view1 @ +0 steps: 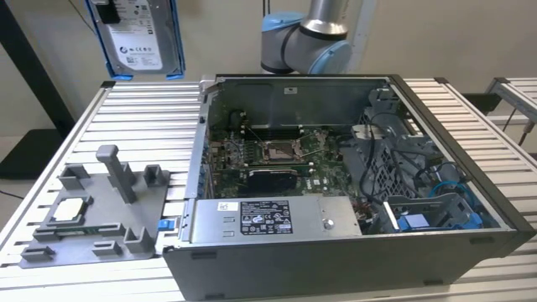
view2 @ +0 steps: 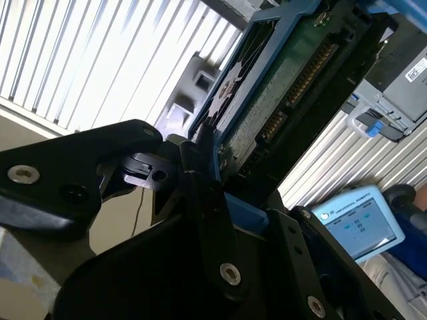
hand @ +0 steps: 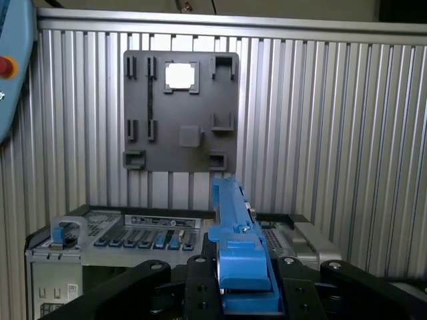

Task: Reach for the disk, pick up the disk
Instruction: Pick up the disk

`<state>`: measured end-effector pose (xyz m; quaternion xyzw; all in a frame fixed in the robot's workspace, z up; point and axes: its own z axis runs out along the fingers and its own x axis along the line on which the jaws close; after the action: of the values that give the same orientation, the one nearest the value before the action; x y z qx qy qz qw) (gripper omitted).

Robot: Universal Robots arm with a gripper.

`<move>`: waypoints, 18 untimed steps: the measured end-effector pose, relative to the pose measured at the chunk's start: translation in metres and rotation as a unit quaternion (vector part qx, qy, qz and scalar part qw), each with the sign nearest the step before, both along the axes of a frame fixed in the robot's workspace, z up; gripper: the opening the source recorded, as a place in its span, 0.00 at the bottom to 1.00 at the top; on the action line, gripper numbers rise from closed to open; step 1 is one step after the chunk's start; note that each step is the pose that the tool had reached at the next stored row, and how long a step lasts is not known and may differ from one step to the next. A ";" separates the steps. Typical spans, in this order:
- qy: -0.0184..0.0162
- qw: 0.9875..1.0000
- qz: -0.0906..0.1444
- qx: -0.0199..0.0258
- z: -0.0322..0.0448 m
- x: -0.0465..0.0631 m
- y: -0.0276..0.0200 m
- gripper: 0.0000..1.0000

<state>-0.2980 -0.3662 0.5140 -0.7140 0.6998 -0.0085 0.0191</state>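
Note:
The disk (view1: 138, 38) hangs upright high above the table's far corner, at the exterior view's left; it is silver-grey with a white label and a bright blue bracket. My gripper (view1: 105, 9) holds it from above. In the second wrist view the disk (view2: 287, 73) shows its green circuit side and blue frame running away from the gripper (view2: 227, 193). In the first wrist view the blue bracket edge of the disk (hand: 230, 213) sits clamped in the gripper (hand: 243, 273), whose black fingers (hand: 200, 280) press on both sides.
An open computer case (view1: 336, 264) fills the table's middle, with a long grey box (view1: 268, 217) along its front. A grey fixture plate (view1: 92, 214) with posts carries a small silver chip (view1: 69, 209). The arm's base (view1: 306, 38) stands behind the case. A pendant (view2: 360, 223) lies beside the table.

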 end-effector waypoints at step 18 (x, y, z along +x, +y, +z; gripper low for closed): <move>0.001 1.000 0.000 0.000 0.0000 0.047 0.0000 0.00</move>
<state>-0.2505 -0.3662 0.5140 -0.7140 0.6999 -0.0079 0.0186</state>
